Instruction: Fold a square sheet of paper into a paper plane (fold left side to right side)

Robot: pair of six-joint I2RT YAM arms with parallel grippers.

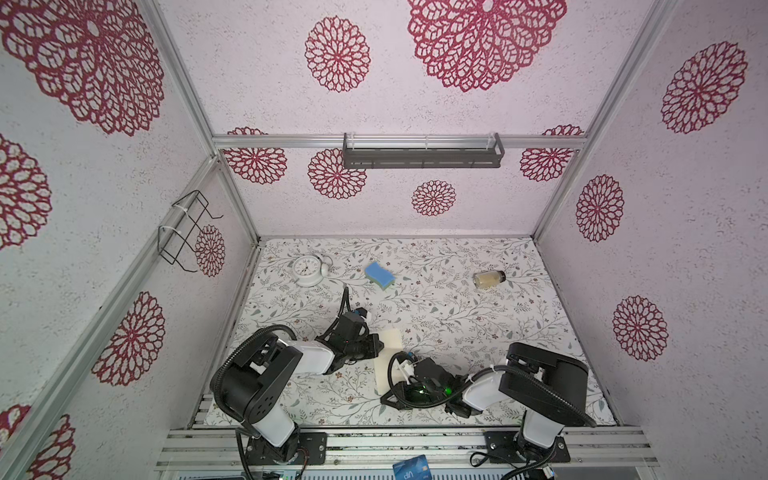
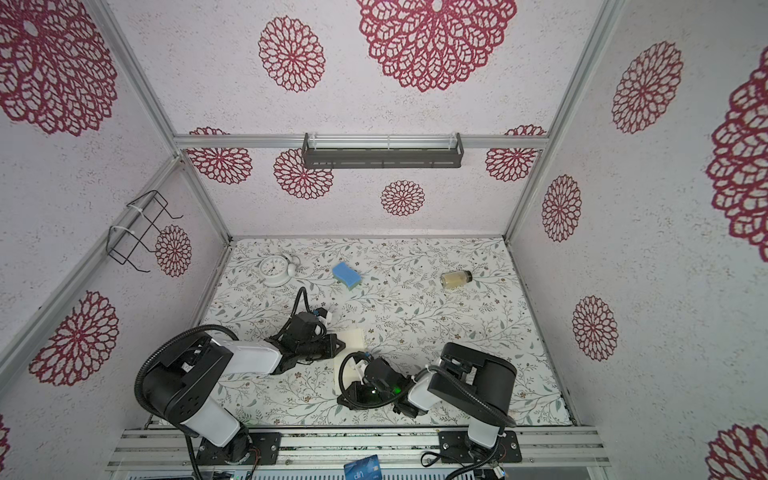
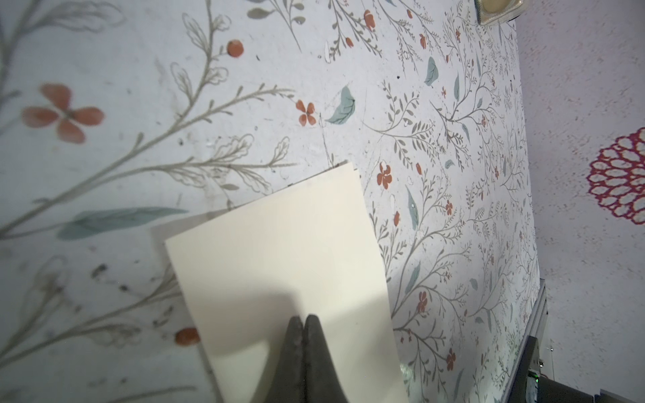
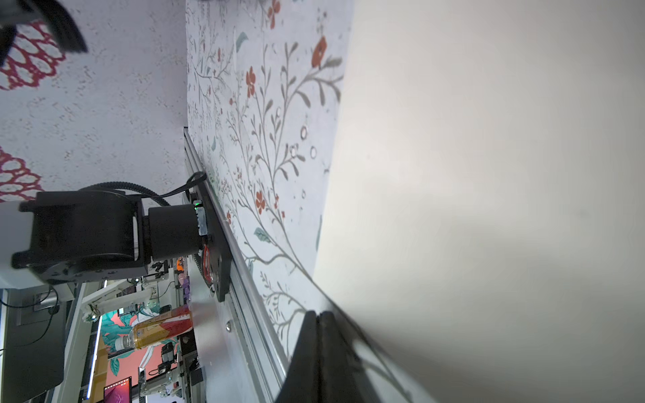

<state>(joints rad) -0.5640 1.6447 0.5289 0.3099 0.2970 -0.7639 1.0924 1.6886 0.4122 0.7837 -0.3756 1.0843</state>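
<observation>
The square sheet of paper (image 1: 393, 338) (image 2: 354, 336) lies near the table's front middle, doubled into a narrow cream rectangle. No paper plane shape shows. In the left wrist view the top layer (image 3: 279, 251) sits slightly askew over a lower layer whose edge peeks out. My left gripper (image 3: 303, 319) (image 1: 377, 345) is shut, its tips resting on the sheet's far part. My right gripper (image 4: 318, 314) (image 1: 385, 398) is shut too, its tips at the near edge of the paper (image 4: 488, 174). Nothing shows between either pair of jaws.
At the back of the floral table (image 1: 457, 332) are a white alarm clock (image 1: 307, 270), a blue sponge (image 1: 379, 275) and a jar (image 1: 489, 278) on its side. A wire rack (image 1: 187, 232) hangs on the left wall, a grey shelf (image 1: 422, 151) on the back wall.
</observation>
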